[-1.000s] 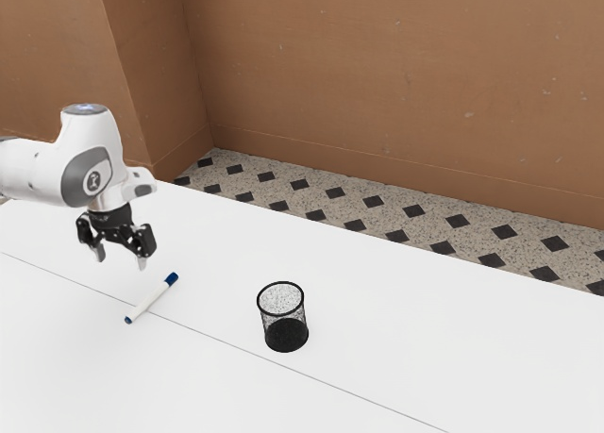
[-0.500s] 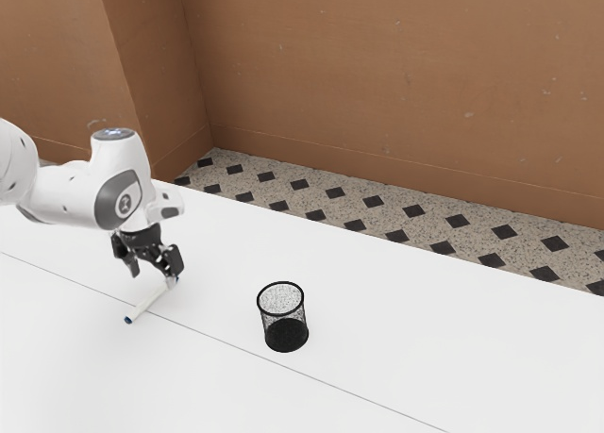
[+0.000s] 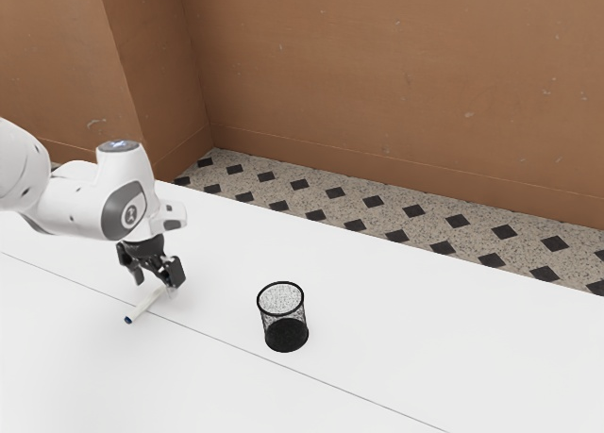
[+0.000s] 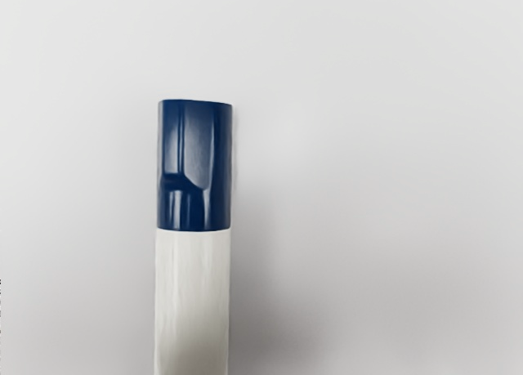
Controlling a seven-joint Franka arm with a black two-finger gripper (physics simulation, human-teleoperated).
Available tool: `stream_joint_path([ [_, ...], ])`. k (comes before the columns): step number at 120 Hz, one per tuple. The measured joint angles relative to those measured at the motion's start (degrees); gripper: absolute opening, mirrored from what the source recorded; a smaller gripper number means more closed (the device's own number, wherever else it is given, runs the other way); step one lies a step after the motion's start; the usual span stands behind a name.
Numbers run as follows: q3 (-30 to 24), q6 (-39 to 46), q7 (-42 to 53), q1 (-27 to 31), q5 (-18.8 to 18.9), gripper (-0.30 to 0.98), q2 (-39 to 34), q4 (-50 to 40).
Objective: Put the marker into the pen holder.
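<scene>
My gripper [image 3: 156, 283] is low over the table at the exterior view's left, fingers spread apart. The marker [image 3: 143, 307] lies flat on the white surface just below it, its far end hidden behind one finger and its small blue tip pointing away from the hand. In the wrist view the marker [image 4: 193, 297] has a blue cap and a white barrel running to the lower edge, close under my hand. Upright to the exterior view's right of the gripper stands the black mesh pen holder [image 3: 286, 337], with nothing visible inside.
The white table [image 3: 406, 329] has a thin seam running diagonally past the marker and the pen holder. Beyond its far edge are a patterned floor [image 3: 377, 218] and a brown wall [image 3: 377, 84].
My hand has come down and toward the exterior view's right, over the marker's capped end, slowing in the last half second. Marker and pen holder have stayed put.
</scene>
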Motion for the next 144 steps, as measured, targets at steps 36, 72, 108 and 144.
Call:
stream_joint_path([
  [36, 0.1, 1.0, 2.0, 0.1, -0.1, 0.64, 1.2, 0.3],
  [72, 0.2, 1.0, 3.2, 0.1, -0.3, 0.4, 2.1, 0.7],
  [108, 0.2, 1.2, 3.8, 0.2, -0.7, 0.25, 2.5, 0.7],
  [144, 0.3, 1.3, 4.2, 0.1, -1.0, 0.07, 2.5, 0.7],
])
